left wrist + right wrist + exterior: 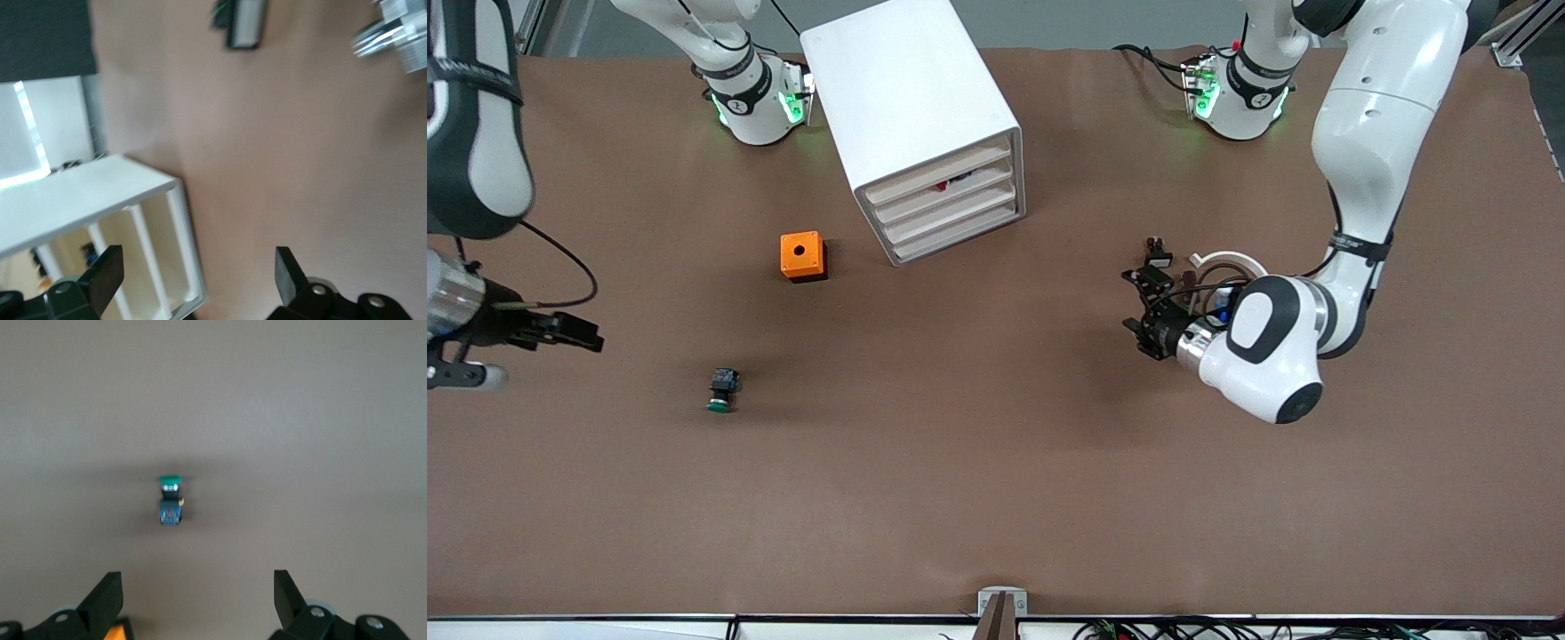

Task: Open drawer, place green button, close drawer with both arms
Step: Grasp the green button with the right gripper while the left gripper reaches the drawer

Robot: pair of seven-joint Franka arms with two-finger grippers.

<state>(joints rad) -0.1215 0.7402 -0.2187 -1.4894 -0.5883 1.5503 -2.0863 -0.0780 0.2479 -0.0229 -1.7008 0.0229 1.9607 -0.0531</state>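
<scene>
Brown surface [996, 498], all drawers shut in the cabinet [925, 124]. Button [723, 389] lies toward the right arm's end, nearer the camera than the orange cube [803, 256]. Right gripper [574, 331] wide open, empty, not yet over it. Left gripper [1143, 307] wide open, empty, facing the drawers, path clear.

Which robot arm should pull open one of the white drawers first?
Probably the left arm. Its open left pincer hangs over the brown table beside the white rounded box cabinet, whose stacked drawer fronts show in its wrist view. The open right pincer hangs near the tiny green-capped push button.
</scene>
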